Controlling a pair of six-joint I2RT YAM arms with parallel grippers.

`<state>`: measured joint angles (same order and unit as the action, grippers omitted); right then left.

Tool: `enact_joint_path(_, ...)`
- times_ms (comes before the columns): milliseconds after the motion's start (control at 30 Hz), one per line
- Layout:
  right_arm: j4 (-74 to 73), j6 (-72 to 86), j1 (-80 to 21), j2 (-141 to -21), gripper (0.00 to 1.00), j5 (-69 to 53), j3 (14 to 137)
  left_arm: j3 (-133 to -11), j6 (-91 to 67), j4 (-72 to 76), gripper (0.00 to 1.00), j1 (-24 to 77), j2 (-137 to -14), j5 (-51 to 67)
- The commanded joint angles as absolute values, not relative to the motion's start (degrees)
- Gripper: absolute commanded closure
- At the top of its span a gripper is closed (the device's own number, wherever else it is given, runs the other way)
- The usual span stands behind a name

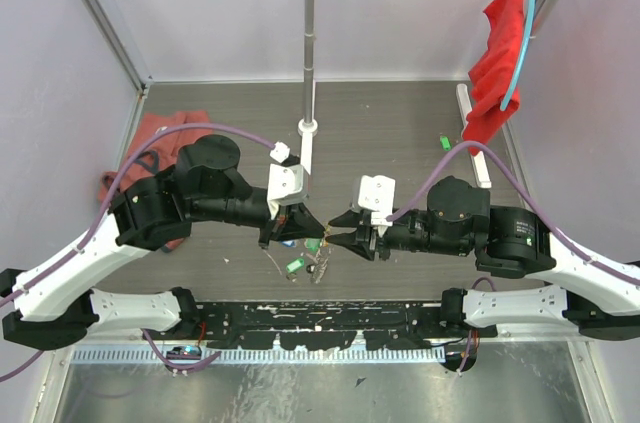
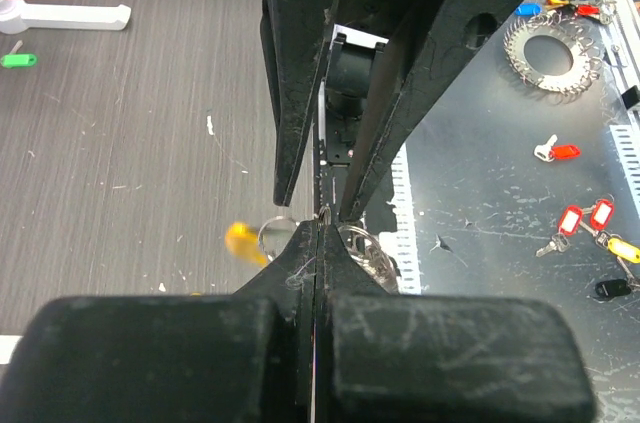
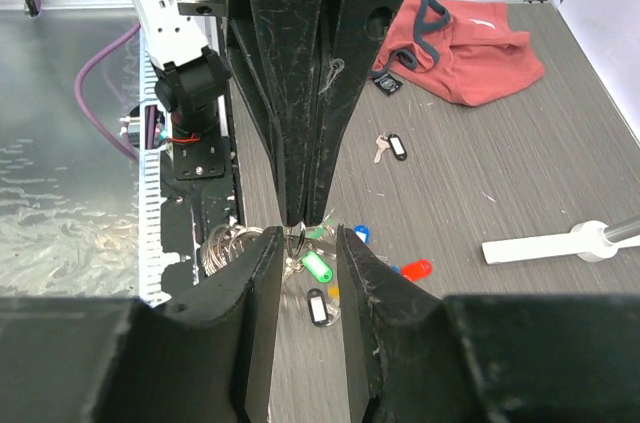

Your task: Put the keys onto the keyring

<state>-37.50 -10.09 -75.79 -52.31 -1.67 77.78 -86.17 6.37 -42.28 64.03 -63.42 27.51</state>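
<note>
Over the table's middle my left gripper (image 1: 314, 234) (image 2: 318, 227) is shut on a thin silver loop of the keyring (image 3: 214, 247), whose coiled rings bunch beside the tip. A yellow piece (image 2: 243, 241) shows just left of the pinch. My right gripper (image 1: 338, 231) (image 3: 303, 239) faces it tip to tip. Its jaws are open and stand on either side of the pinched loop without closing on it. Below lie keys with a green tag (image 3: 316, 265), a black tag (image 3: 318, 307), a blue tag (image 3: 360, 234) and a red tag (image 3: 417, 269). A green-tagged key (image 1: 295, 264) shows under the tips.
A red cloth (image 1: 150, 143) lies at the back left and another (image 1: 500, 53) hangs from the rack at the right. The stand's pole (image 1: 308, 43) rises behind the grippers. A lone green-tagged key (image 1: 444, 142) lies far right. A metal tray (image 2: 480, 183) holds more tagged keys (image 2: 585, 218) and a beaded ring (image 2: 547, 51).
</note>
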Motion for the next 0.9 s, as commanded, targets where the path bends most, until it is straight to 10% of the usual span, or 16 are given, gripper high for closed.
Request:
enact_joint_path(0,-35.9,-9.1,-75.9,-51.7,0.66,0.0,77.9,-88.4,7.0,-41.6,1.00,64.1,-62.3,29.4)
enact_joint_path(667,-35.3,-8.8,-75.9,-53.7,0.75,-2.5,78.1,-88.1,7.4,-41.5,1.00,64.1,-62.0,29.7)
enact_joint_path(867,-34.8,-8.9,-75.9,-52.9,0.99,-1.9,78.0,-87.8,7.5,-41.4,1.00,64.1,-61.5,29.3)
